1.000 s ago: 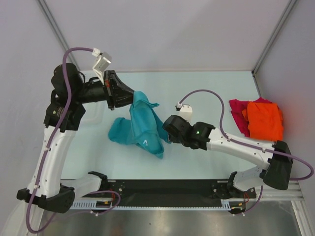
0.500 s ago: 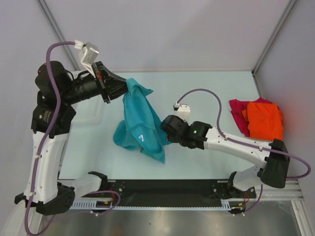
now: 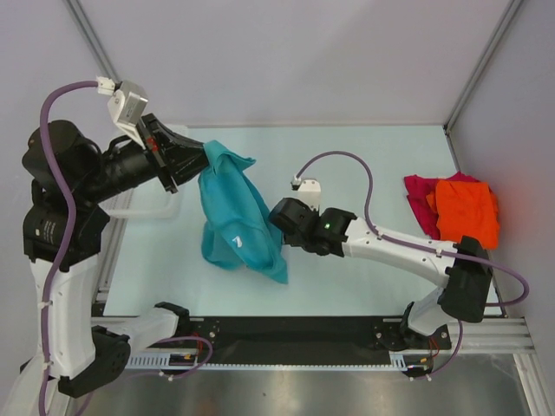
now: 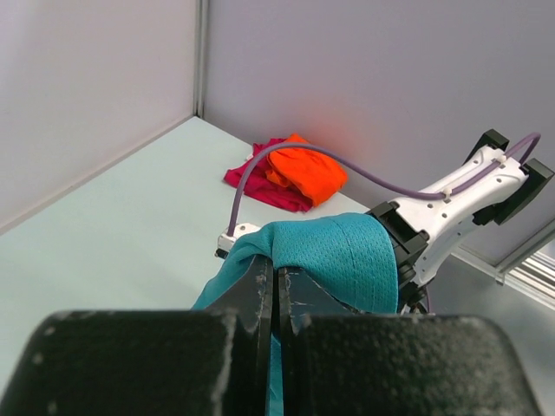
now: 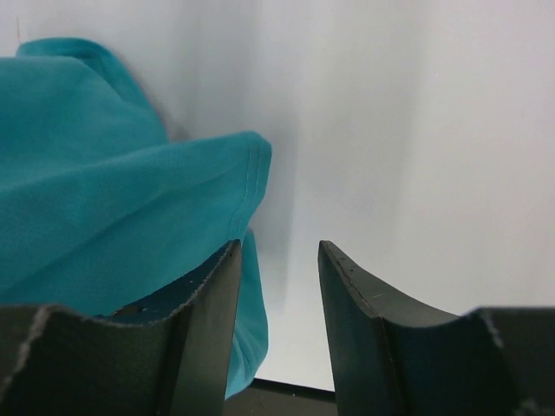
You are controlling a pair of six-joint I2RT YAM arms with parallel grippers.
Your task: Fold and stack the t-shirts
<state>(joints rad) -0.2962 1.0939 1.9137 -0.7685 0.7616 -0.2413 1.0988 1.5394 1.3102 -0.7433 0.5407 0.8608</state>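
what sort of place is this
Probably a robotics lab cell, not a home: blank grey panel walls, a pale table, two robot arms bolted to a black rail, the left claw gripping a teal t-shirt.

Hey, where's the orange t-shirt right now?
In the top view, the orange t-shirt lies at the right side of the table, on top of the magenta-red t-shirt, far right of the teal t-shirt.

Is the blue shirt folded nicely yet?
Not folded. The teal shirt hangs bunched and crumpled from the left gripper, whose jaws are shut on it.
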